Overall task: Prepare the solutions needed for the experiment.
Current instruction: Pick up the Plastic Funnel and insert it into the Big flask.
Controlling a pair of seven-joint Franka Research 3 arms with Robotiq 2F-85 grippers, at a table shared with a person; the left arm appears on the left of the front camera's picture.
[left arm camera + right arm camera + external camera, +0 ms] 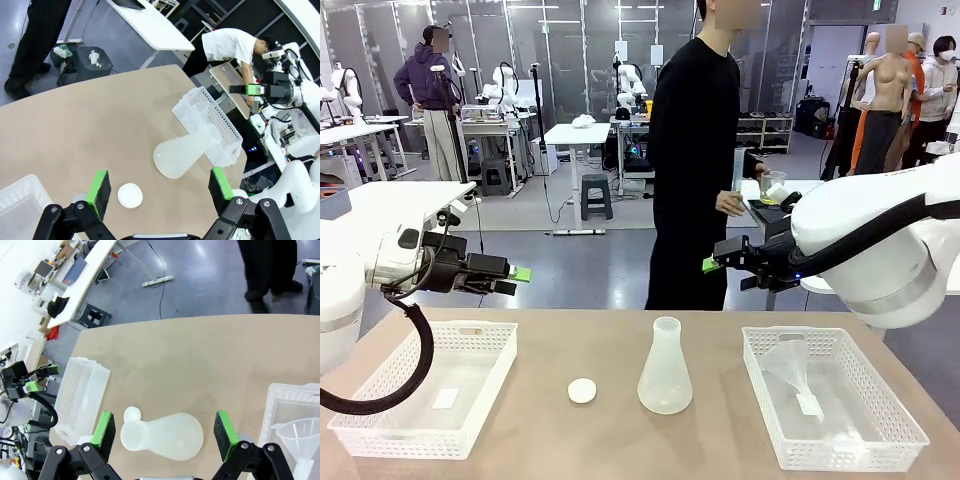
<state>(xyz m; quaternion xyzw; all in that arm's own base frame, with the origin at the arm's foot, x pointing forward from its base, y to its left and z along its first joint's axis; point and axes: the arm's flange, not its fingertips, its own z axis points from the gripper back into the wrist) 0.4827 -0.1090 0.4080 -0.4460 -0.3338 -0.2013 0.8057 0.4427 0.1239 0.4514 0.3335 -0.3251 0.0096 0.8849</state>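
Both hands hover over the counter (620, 440), jaws fully apart, holding nothing: left hand (518, 274) at the left side, right hand (712, 264) at the right. Between and below them stands the flask (665, 380), with the cap (582, 391) near it.

Risk: an off-centre descent could tip the flask, and a tilted handover could spill liquid.

Solution (770, 199) lies shallow in a cup (773, 183) the person (695, 150) holds beyond the counter. It is well apart from both hands and nearer the right.

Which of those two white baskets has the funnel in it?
The right basket, on the robot's right side: a clear funnel lies in it. The left basket holds a small white slip instead.
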